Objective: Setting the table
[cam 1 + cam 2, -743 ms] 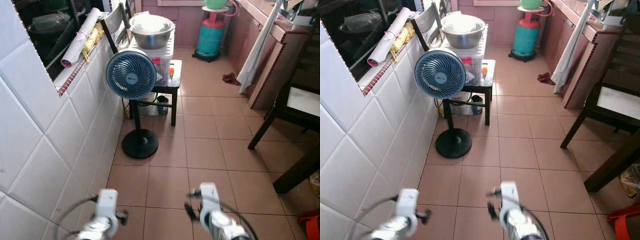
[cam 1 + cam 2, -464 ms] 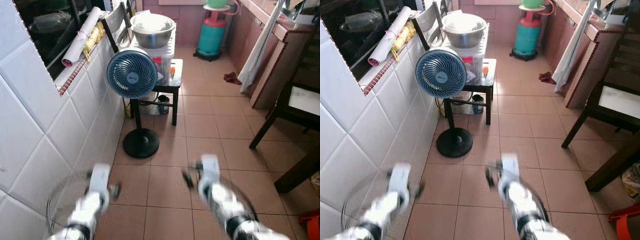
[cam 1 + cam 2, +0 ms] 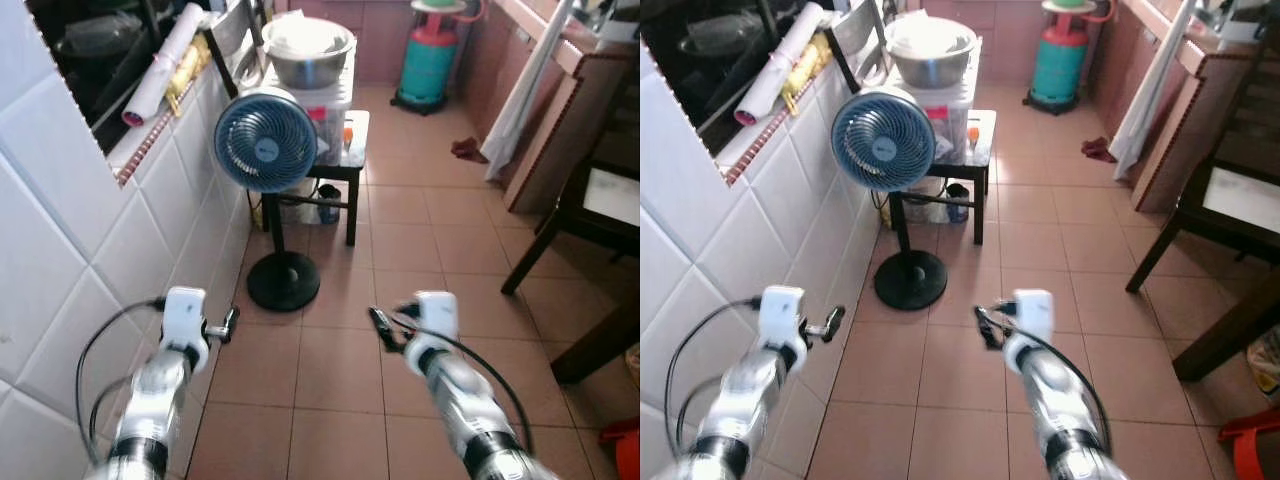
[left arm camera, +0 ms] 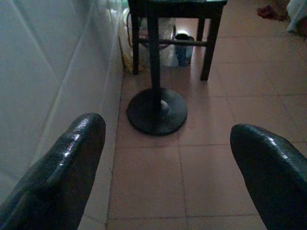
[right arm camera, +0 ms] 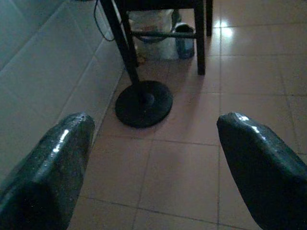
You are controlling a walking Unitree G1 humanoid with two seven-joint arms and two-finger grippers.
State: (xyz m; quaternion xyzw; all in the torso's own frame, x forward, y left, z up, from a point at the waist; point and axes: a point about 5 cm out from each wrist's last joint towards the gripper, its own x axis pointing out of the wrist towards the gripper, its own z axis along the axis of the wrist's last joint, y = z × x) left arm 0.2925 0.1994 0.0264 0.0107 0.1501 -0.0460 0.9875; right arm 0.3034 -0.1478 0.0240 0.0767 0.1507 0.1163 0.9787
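Both hands, left hand and right hand, hang spread and unladen above tiled floor.

Silver arms, white wrist blocks, looping black cables, glossy black fingers

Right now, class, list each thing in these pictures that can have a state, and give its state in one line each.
left gripper: open, empty, raised over the floor.
right gripper: open, empty, raised over the floor.
fan: upright on its round base, beside the tiled wall.
metal bowl: upright, on top of a plastic box.
gas cylinder: upright on the floor.
red cloth: crumpled on the floor.
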